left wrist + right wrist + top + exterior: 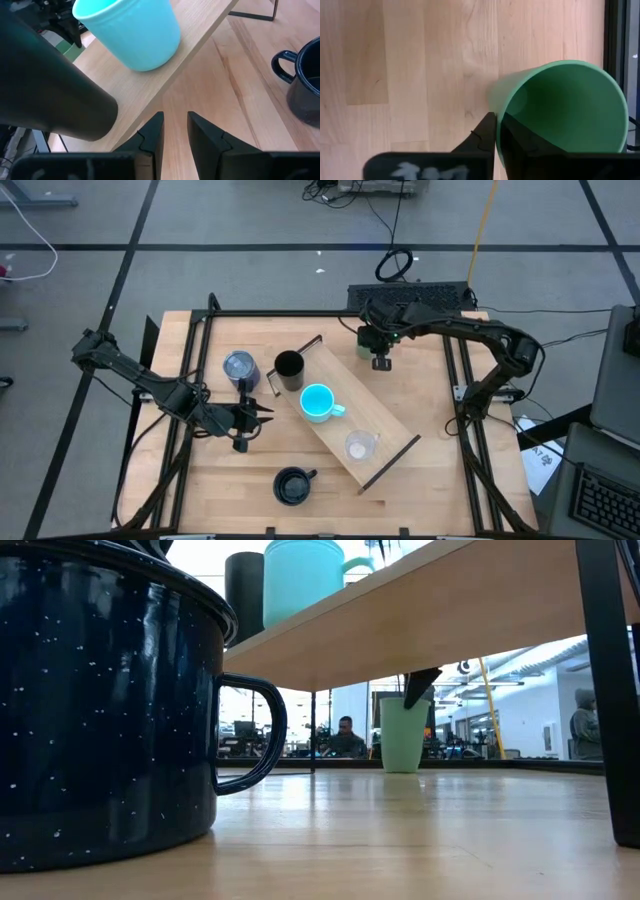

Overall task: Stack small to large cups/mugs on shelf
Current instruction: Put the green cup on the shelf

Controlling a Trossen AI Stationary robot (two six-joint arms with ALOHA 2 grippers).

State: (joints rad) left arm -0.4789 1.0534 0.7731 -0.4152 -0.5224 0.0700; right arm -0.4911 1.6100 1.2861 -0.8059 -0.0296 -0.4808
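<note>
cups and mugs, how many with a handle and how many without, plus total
handled: 3, cyan mug, navy mug, clear glass cup
no handle: 3, black cup, green cup, purple tumbler
total: 6

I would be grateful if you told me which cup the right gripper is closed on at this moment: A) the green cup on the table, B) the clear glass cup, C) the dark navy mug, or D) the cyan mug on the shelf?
A: in the right wrist view the right gripper is pinched shut on the rim of the green cup, which stands on the table.
</note>
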